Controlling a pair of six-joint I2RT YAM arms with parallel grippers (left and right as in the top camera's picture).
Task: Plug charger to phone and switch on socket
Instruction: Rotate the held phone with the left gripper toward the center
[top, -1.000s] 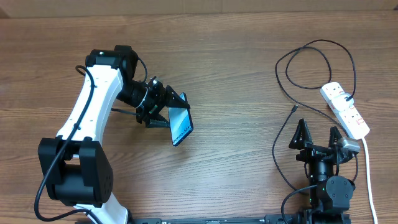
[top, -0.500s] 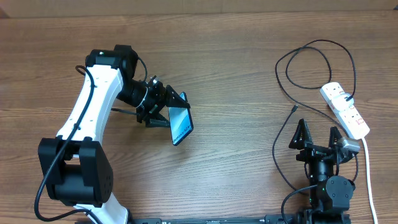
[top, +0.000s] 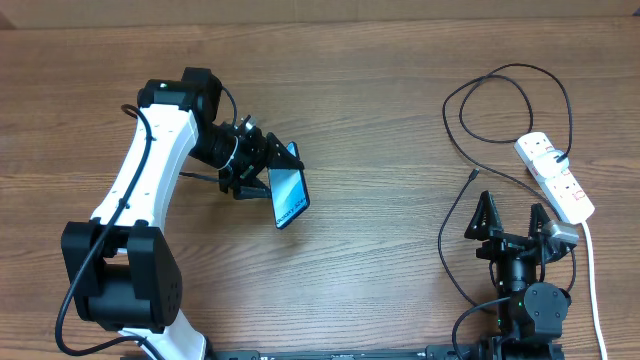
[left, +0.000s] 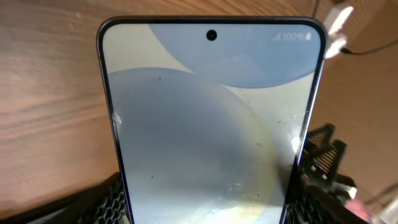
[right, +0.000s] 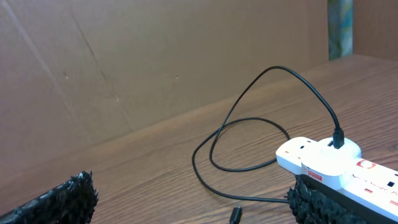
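Phone (top: 288, 197) is clamped by its long edges between the left fingers (left: 93, 202), tilted, screen toward the wrist camera, left-centre over the tabletop (top: 400, 120) and apparently lifted clear of it. Handling: slim, rigid, light, with a glass face and smooth edges, so slippery and easy to scratch; edge grip is right, no squeeze on the screen. Punch-hole end points away from the wrist, and the port end sticks out free past the fingers. Can't see the port itself. Charger (top: 520, 72): thin black cable, limp, light, will drag and spring back. It's looped on the far right, plug (right: 337, 138) already seated in the socket (top: 556, 178), connector tip (top: 472, 176) lying loose on the wood just ahead of the right fingers (top: 485, 217). Take it right behind the tip, on the stiff moulded part, not on the cable, else it twists on insertion. Right fingers are spread wide, holding nothing. Socket is a hard white strip, likely light enough to slide when pressed; switches (right: 311, 175) are small, red-marked. In the way: the cable's own loops lying beside the strip, and the thick white cord (top: 592, 270) running down the right edge. Phone and tip are well apart, so one has to travel.
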